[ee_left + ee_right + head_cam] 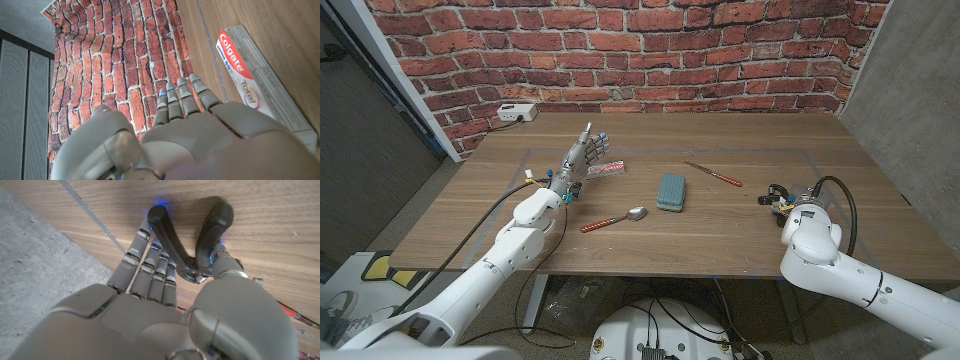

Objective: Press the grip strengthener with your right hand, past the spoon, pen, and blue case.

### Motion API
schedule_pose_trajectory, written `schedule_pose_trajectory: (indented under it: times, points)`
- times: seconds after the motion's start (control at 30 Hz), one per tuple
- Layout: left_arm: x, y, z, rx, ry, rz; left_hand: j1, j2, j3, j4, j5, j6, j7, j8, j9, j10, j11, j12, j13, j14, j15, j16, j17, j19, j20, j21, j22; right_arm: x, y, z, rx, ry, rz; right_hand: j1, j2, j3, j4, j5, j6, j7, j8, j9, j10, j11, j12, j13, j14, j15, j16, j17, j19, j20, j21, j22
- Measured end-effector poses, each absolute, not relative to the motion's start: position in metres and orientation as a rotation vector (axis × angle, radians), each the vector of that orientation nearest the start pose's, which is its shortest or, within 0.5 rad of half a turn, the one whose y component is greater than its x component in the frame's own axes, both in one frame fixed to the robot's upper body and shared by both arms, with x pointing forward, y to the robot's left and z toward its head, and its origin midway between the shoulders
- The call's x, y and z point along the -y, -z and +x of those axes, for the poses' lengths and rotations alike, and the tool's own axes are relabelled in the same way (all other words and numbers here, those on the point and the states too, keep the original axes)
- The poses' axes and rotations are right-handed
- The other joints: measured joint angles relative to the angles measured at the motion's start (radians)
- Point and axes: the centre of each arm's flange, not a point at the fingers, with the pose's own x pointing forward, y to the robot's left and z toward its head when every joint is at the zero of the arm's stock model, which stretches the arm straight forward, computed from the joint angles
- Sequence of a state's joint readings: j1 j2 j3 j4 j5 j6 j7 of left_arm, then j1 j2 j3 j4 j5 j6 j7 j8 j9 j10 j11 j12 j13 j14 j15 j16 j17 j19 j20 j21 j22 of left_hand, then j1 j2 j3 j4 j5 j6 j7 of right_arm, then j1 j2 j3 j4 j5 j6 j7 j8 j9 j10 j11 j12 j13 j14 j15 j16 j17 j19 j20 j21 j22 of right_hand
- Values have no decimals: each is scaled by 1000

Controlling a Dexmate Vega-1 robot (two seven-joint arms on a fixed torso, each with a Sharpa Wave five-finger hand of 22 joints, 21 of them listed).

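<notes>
From up top we've got our right hand [792, 199] down on the bench [750, 245] at the grip strengthener [775, 194], which pokes out just beyond its fingers, while the spoon [614, 219], blue case [671, 192] and pen [713, 175] sit well apart from them toward the middle. In the left wrist view our left hand [190, 130] holds nothing, fingers straight and together, with a toothpaste box [260, 85] just beside them. The right wrist view shows our fingers [150, 265] along one black handle and the thumb on the other, so we'd say it's set for the squeeze, handles looking still spread.
</notes>
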State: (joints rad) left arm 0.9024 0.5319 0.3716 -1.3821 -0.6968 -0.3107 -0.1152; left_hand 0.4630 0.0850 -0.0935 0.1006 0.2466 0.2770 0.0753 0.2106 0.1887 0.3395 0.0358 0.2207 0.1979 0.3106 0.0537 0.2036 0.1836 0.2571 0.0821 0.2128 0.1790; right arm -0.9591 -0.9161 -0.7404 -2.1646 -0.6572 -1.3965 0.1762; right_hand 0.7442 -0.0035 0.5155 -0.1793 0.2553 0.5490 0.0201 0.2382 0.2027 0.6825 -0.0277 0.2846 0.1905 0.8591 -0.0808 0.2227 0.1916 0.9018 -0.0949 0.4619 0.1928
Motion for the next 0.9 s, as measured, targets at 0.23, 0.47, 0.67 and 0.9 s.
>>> schedule_pose_trajectory:
  times: [0.23,0.47,0.67,0.9]
  points:
    - [-272,36,633,615,330,-56,0,0,0,0,0,0,0,0,0,3,-3,0,0,0,0,0,0,0,0,0,0,311,83,517,-222,453,-1321,0,0,0,0,0,2,1,0,0,0,0,-1,0,16,-15,-7,-1,16,-16,6,3]
    - [-273,35,633,619,330,-55,0,0,0,0,0,0,0,0,0,3,-3,0,0,0,0,0,0,0,0,0,0,309,75,515,-197,468,-1312,5,-5,0,0,0,2,1,-6,0,0,0,-4,0,22,-26,-8,-3,27,-27,7,2]
    - [-274,33,634,622,329,-55,0,0,0,0,0,0,0,0,0,2,-2,0,0,0,0,-1,0,0,0,0,0,308,69,513,-174,485,-1306,9,-9,21,10,-1,3,0,-7,0,0,0,-8,0,21,-27,-14,-3,27,-27,7,2]
    - [-275,32,634,626,328,-56,0,0,-3,3,0,0,0,-4,0,2,-2,-5,0,2,-2,-5,0,0,0,0,0,307,61,510,-141,509,-1299,14,-15,22,9,-1,3,0,-7,0,0,0,-8,0,22,-27,-15,1,30,-30,7,2]
